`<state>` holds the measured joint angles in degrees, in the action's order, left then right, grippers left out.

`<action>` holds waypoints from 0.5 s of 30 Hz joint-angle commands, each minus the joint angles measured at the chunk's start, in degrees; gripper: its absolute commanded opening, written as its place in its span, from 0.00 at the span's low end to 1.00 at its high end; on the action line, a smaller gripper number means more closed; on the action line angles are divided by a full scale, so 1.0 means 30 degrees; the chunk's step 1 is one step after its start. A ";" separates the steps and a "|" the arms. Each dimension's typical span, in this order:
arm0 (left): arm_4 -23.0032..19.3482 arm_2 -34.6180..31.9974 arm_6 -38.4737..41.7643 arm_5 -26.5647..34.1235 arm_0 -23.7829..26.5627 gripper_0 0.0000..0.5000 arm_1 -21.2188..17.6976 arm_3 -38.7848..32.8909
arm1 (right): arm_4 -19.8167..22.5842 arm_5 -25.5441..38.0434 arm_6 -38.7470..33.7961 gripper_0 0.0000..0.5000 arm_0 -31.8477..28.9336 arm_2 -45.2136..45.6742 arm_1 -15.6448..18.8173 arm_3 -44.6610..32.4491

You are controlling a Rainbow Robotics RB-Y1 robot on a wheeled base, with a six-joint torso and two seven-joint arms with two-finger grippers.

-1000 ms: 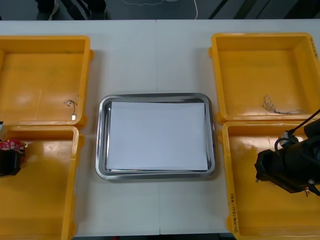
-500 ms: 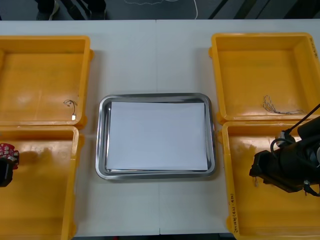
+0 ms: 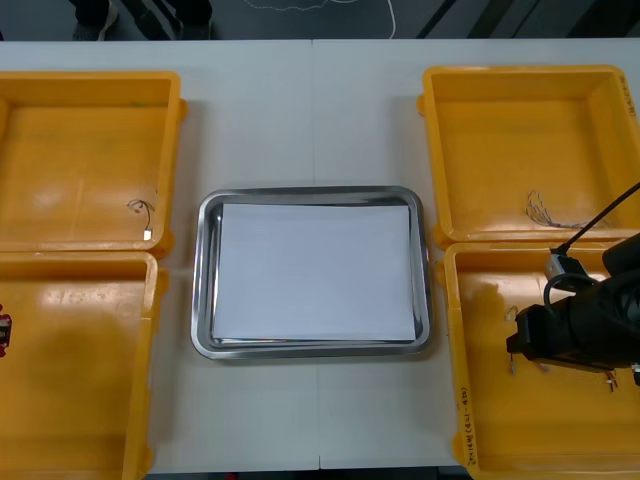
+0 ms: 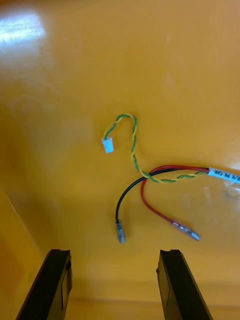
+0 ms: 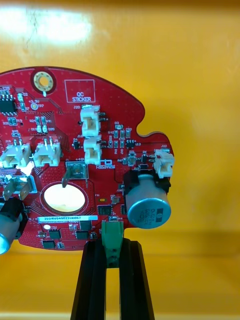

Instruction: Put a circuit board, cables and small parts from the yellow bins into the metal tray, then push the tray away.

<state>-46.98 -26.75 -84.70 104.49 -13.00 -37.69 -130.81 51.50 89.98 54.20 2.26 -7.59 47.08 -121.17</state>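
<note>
My left pincer (image 5: pixel 111 245) is closed on the round red circuit board (image 5: pixel 75 165), pinching only a small green part on its rim. It sits at the outer edge of the near left bin (image 3: pixel 90 400), well apart from the metal tray (image 3: pixel 205 270). The board stands out past my fingertips with its parts side facing my wrist. Being round it has no real long axis, just a notch in the rim on the side with the big silver can. With so little in my grip I reckon the board could swing or slip, so I would carry it slowly and lay it flat on the tray's white inside.

My right pincer (image 4: pixel 115 260) is wide open and holds nothing. It hangs over the floor of the near right bin (image 3: pixel 480 430), just short of a cable (image 4: pixel 150 175). The cable's long axis, the sleeved bundle, runs roughly along the line between my two fingers and off past one of them. The black and red ends point back toward my fingers, and the green-and-yellow twist curls away to a white plug. Closing along the bundle would likely miss, so I would turn my wrist to close across it near where the wires split, then come straight down
</note>
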 commanded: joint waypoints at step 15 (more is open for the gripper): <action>-0.2154 0.0567 0.6377 0.1836 0.4684 0.00 -0.2027 -0.1104 | -0.2636 0.0299 1.1962 1.00 0.0329 0.1593 0.1415 -0.0068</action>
<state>-52.47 -27.71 -74.07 109.54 -1.58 -39.20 -131.61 45.01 90.52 86.56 2.28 -4.77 48.98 -121.16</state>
